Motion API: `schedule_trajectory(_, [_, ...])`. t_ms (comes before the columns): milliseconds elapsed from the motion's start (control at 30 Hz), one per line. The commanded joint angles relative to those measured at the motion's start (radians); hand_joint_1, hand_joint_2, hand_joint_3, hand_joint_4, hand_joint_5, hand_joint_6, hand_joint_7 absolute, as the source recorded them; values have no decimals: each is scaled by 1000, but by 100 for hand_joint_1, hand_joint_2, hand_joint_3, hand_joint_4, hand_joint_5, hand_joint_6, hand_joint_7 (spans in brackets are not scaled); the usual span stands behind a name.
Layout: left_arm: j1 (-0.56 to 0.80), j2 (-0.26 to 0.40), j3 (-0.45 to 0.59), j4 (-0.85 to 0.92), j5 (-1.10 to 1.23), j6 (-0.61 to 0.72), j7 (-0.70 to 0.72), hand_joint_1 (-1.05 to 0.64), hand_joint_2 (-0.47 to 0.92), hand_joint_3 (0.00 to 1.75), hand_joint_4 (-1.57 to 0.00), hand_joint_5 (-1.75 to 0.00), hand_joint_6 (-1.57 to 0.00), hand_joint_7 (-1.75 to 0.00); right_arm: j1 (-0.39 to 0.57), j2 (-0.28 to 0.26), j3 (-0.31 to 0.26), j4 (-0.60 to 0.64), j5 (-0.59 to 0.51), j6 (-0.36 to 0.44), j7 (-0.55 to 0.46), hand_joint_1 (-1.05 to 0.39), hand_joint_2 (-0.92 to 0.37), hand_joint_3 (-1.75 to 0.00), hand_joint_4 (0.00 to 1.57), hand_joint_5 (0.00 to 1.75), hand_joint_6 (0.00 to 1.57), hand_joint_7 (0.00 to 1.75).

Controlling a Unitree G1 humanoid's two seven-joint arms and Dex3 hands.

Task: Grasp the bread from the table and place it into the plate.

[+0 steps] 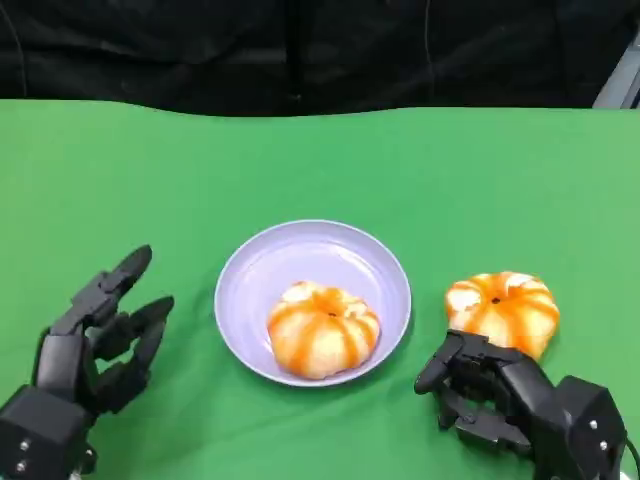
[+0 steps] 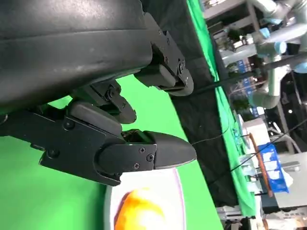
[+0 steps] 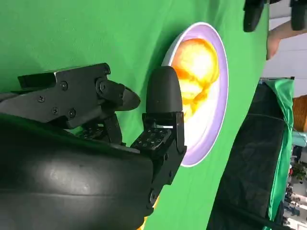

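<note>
A lavender plate (image 1: 240,290) sits mid-table with one orange-striped bread bun (image 1: 322,330) inside it. A second bun (image 1: 502,308) lies on the green cloth to the plate's right. My right hand (image 1: 495,395) is just on the near side of that bun, its fingers nearly closed and up against the bun's near edge, holding nothing. The right wrist view shows the right hand's fingers (image 3: 163,96), the plate (image 3: 218,120) and the bun in the plate (image 3: 196,62). My left hand (image 1: 100,340) hovers left of the plate, fingers spread and empty. Its fingertips (image 2: 144,153) point toward the plate (image 2: 180,191).
Green cloth (image 1: 400,170) covers the table up to a black backdrop (image 1: 300,50) at the far edge. A person's arm (image 3: 276,38) shows beyond the table in the right wrist view. Lab equipment (image 2: 268,43) stands past the backdrop.
</note>
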Motion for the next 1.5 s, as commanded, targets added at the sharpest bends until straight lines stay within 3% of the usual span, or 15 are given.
schedule_trajectory(33, [2,7,11,9,0,-26,-1,-69,92,47,-86,-4,-56,-2,23,-22,-1,9,-12,25,-1,5,-90,-60,68,173,72,133])
schedule_trajectory(333, [-11,-2,33,61,-11,18,0,-62,92,45,-90,-4,-59,-2,28,-22,0,2,-15,15,-6,4,-89,-62,68,173,72,135])
schedule_trajectory(367, [-13,-4,39,65,-18,27,-3,-46,92,34,-92,-4,-62,-3,30,-23,1,0,-17,16,-8,4,-89,-62,68,173,72,135])
schedule_trajectory(467, [-15,-2,44,70,-9,45,15,-22,92,20,-94,-3,-66,-3,33,-23,2,-4,-16,12,-8,4,-89,-62,68,172,72,134])
schedule_trajectory(667, [-17,8,34,71,26,71,53,3,92,19,-94,-2,-74,-5,32,-23,2,-1,-14,14,-7,3,-88,-63,68,173,72,135])
schedule_trajectory(1067, [-17,23,12,70,81,86,97,16,92,34,-98,-2,-85,-5,29,-23,-1,2,-11,17,-6,2,-87,-64,68,170,72,133])
schedule_trajectory(1167, [-17,37,-1,69,106,82,104,13,92,34,-111,-8,-96,-9,29,-22,0,0,-13,18,-9,2,-87,-64,69,170,73,133])
schedule_trajectory(1200, [-17,42,-6,70,111,81,100,12,87,46,-120,-32,-116,-15,29,-23,1,1,-14,17,-11,2,-87,-64,69,170,73,133])
schedule_trajectory(1233, [-17,45,-10,70,115,80,97,12,82,58,-115,-57,-124,-16,28,-24,1,1,-16,15,-12,2,-87,-64,69,170,73,133])
schedule_trajectory(1267, [-17,47,-13,70,117,79,96,11,77,67,-109,-77,-130,-16,28,-24,1,1,-16,15,-13,2,-86,-64,69,170,73,133])
schedule_trajectory(1300, [-15,53,-24,67,131,80,102,11,76,70,-107,-83,-131,-16,28,-23,0,3,-14,13,-10,2,-86,-64,69,170,73,133])
schedule_trajectory(1333, [-13,56,-32,64,142,81,107,11,71,79,-105,-106,-135,-22,27,-23,0,5,-13,12,-8,2,-86,-65,69,171,73,132])
schedule_trajectory(1433, [-8,62,-46,61,161,76,119,10,65,90,-101,-127,-132,-40,27,-23,0,7,-11,10,-6,2,-87,-65,69,171,73,132])
schedule_trajectory(1500, [-4,63,-55,59,172,72,126,10,60,96,-95,-143,-109,-87,29,-23,0,4,-11,10,-5,2,-87,-65,68,171,73,133])
